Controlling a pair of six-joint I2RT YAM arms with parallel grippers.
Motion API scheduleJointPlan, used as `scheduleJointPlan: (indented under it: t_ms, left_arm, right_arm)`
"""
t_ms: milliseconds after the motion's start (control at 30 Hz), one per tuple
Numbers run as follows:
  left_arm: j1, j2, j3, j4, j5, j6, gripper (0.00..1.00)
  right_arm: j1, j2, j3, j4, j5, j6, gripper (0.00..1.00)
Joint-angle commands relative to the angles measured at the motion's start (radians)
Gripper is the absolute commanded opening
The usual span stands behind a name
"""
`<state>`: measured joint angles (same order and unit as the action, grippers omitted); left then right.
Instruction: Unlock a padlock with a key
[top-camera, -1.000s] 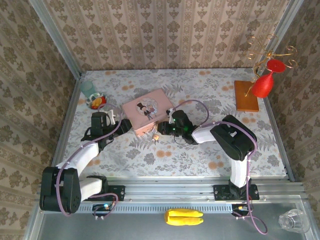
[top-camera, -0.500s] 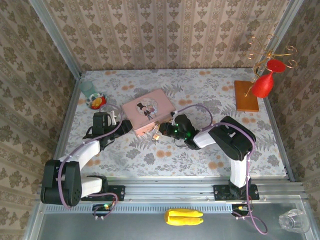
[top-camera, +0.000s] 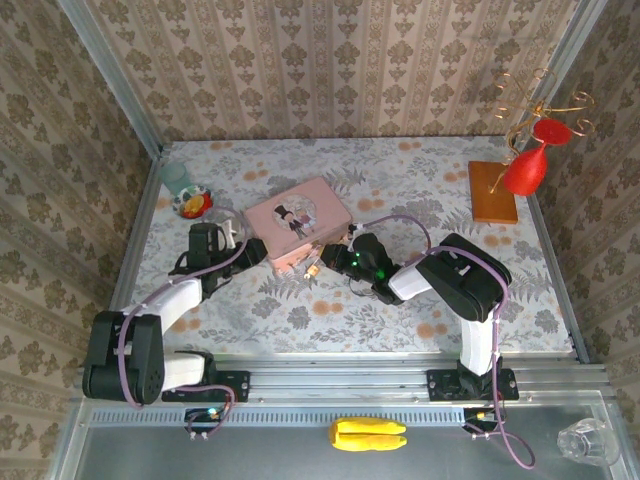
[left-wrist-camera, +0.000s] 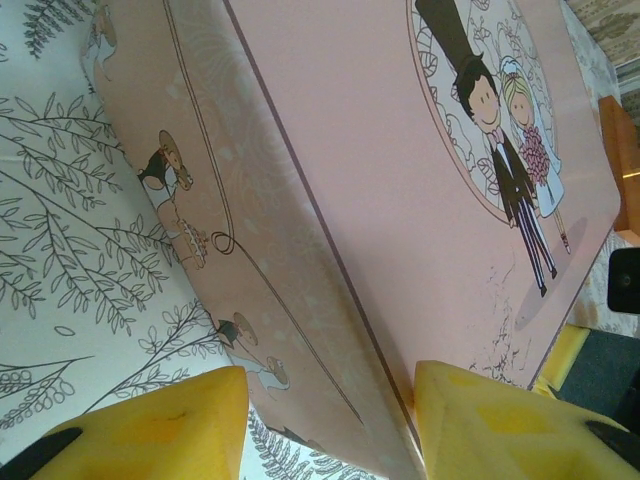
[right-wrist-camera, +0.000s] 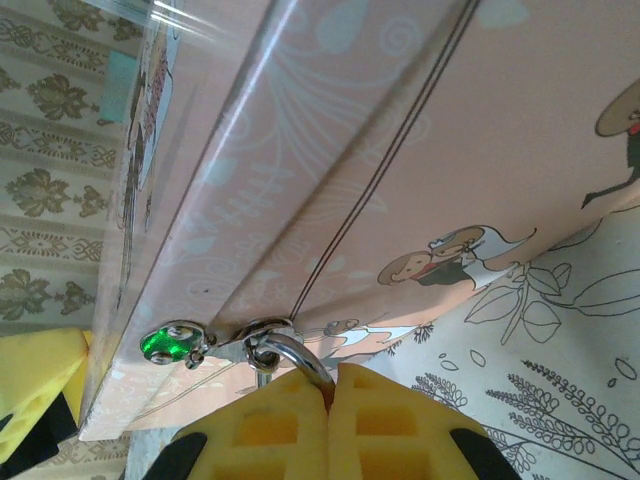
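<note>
The pink tin with the cartoon couple lies mid-table. The padlock hangs at its front side. Its silvery shackle passes through the tin's metal hasp. My right gripper is shut on the padlock, whose gold body shows beside the gripper's tip. In the top view the right gripper meets the middle of the tin's front side. My left gripper stands open astride the tin's left corner, one pad against the lid edge. From above, the left gripper is at that corner. The key is hidden.
A red glass hangs on a gold wire rack over an orange wooden base at the back right. A teal cup and a small colourful toy sit at the back left. Wallpapered walls border the patterned tabletop.
The right wrist has shifted slightly to the right while its gripper stays at the tin's front. The left jaws have narrowed a little around the tin's corner.
</note>
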<state>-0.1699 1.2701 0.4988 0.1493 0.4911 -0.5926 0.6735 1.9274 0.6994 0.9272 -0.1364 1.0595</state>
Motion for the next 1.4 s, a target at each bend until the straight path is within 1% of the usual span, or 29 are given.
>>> scheduleJointPlan:
  t_ms: [0,133,267,600,833,1100,1367]
  left_arm:
    - [-0.007,0.026,0.017,0.002,-0.003,-0.012,0.47]
    - [-0.006,0.036,0.014,0.017,-0.002,-0.016,0.45]
    - [-0.006,0.049,0.014,0.025,-0.001,-0.020,0.44]
    - [-0.011,0.061,0.011,0.041,-0.001,-0.030,0.43]
    - [-0.024,0.082,0.014,0.061,-0.002,-0.038,0.43]
    - [-0.032,0.093,0.018,0.060,-0.008,-0.033,0.43]
    - [-0.037,0.097,0.024,0.056,-0.014,-0.031,0.42]
  right_arm:
    - [0.001,-0.014,-0.015,0.054,0.068,0.033,0.00]
    - [-0.002,-0.001,-0.024,0.121,0.073,0.070,0.00]
    - [-0.002,-0.001,-0.028,0.141,0.094,0.102,0.00]
    - [-0.002,-0.005,-0.066,0.178,0.185,0.168,0.00]
    - [-0.004,-0.002,-0.101,0.246,0.232,0.189,0.00]
    - [-0.008,-0.035,-0.128,0.209,0.272,0.183,0.00]
    - [-0.013,-0.054,-0.142,0.210,0.271,0.175,0.00]
